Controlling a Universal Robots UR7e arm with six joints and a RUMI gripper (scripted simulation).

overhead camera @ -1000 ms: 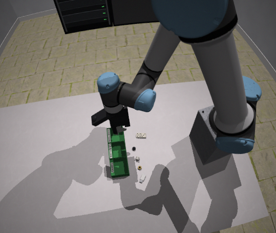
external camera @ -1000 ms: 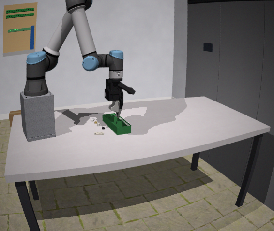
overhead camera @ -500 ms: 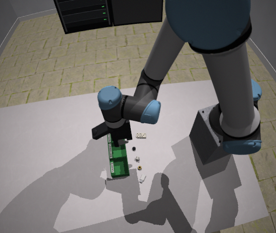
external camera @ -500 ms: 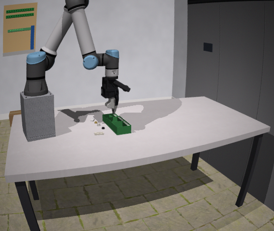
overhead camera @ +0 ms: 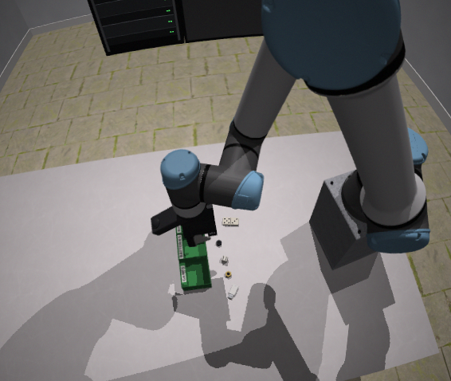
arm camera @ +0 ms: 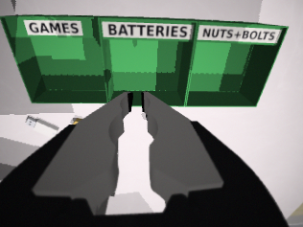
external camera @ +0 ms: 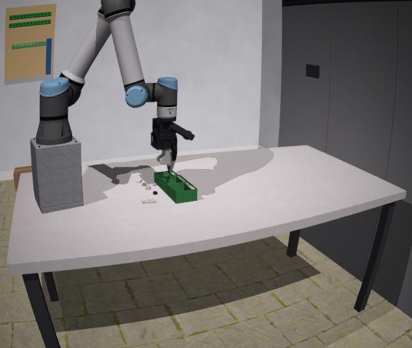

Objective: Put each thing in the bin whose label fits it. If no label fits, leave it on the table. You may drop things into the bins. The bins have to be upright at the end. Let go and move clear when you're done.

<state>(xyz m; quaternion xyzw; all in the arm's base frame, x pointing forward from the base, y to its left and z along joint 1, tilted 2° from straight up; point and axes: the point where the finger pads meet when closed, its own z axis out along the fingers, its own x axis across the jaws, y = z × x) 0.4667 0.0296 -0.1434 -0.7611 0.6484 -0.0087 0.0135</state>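
The gripper [overhead camera: 196, 241] [external camera: 169, 172] [arm camera: 137, 94] is all but pressed together, pinching nothing — its tips hang near the batteries bin [arm camera: 134, 66]. That bin sits upright between games [overhead camera: 195, 272] [arm camera: 59, 54] and nuts+bolts [arm camera: 216, 63]. On the table [overhead camera: 95, 213] [external camera: 258, 202] beside them lie a domino [overhead camera: 229, 221] [external camera: 148, 201], a small black piece [overhead camera: 218, 242] [external camera: 155, 193], a small whitish piece [overhead camera: 224, 259] [external camera: 148, 188], a brass-coloured nut [overhead camera: 228, 273] [external camera: 143, 183] [arm camera: 76, 121] and — farthest from the domino — a white stick [overhead camera: 233, 291] [external camera: 138, 180] [arm camera: 43, 124].
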